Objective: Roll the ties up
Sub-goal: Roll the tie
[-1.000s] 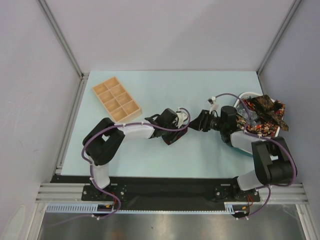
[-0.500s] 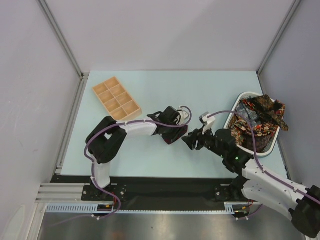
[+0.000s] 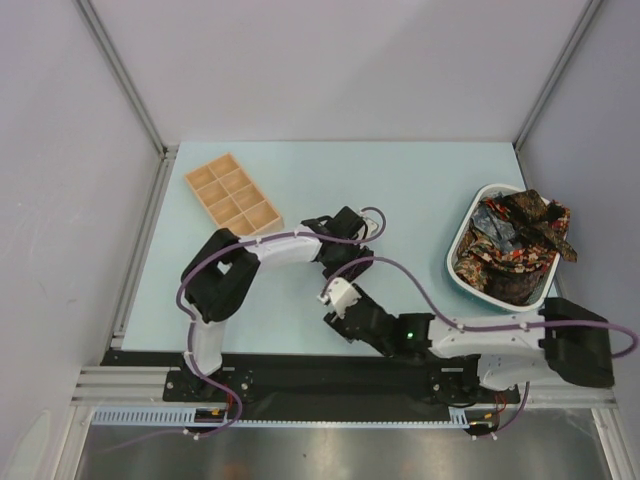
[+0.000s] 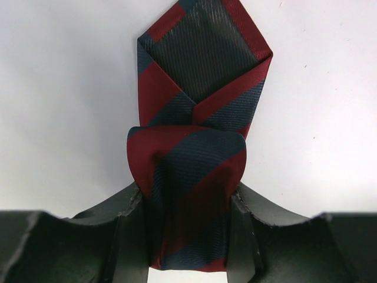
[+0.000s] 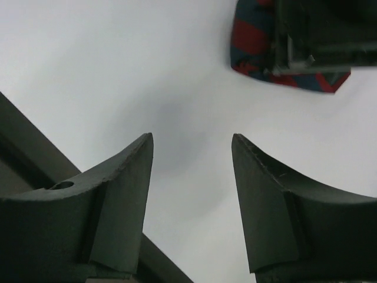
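Note:
A dark navy tie with red diagonal stripes (image 4: 194, 88) lies on the table, partly rolled, its pointed tip flat beyond the roll. My left gripper (image 4: 187, 194) is shut on the roll, one finger on each side. In the top view the left gripper (image 3: 345, 258) sits mid-table and hides most of that tie. My right gripper (image 5: 191, 141) is open and empty over bare table, just in front of the left one (image 3: 332, 308). The right wrist view shows the striped tie (image 5: 253, 41) under the left gripper at its upper right. Several more patterned ties (image 3: 515, 245) are heaped in a basket.
The white basket (image 3: 455, 268) stands at the table's right side. A wooden compartment tray (image 3: 233, 198) lies at the back left. The right arm stretches low along the front edge. Frame posts and grey walls bound the table.
My right arm has swung from the basket side across and down to the front middle, its gripper now just in front of the left gripper. The left gripper has stayed on the tie.

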Tool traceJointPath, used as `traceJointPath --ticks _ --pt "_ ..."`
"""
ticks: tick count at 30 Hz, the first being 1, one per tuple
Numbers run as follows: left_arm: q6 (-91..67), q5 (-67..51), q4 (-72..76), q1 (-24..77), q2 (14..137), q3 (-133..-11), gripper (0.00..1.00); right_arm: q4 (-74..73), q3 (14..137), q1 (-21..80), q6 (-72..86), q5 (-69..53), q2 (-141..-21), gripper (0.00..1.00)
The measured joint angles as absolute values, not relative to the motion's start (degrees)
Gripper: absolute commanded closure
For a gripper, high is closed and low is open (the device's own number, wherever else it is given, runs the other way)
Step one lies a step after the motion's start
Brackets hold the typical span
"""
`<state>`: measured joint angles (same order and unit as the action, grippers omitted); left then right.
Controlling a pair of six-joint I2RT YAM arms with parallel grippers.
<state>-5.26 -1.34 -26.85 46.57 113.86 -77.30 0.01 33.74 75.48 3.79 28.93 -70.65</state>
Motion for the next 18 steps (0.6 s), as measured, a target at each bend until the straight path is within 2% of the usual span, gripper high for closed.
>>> traceJointPath --ticks 7,18 --pt "-5.58 -1.26 -31.35 46.52 114.89 -79.55 0.76 -5.06 49.5 81.8 -1.3 41.23 -91.7 0.36" --pt "-5.39 -3.22 -39.22 46.46 117.38 -84.4 0.81 -14.79 68.75 80.88 -8.29 56.14 -115.94 0.32"
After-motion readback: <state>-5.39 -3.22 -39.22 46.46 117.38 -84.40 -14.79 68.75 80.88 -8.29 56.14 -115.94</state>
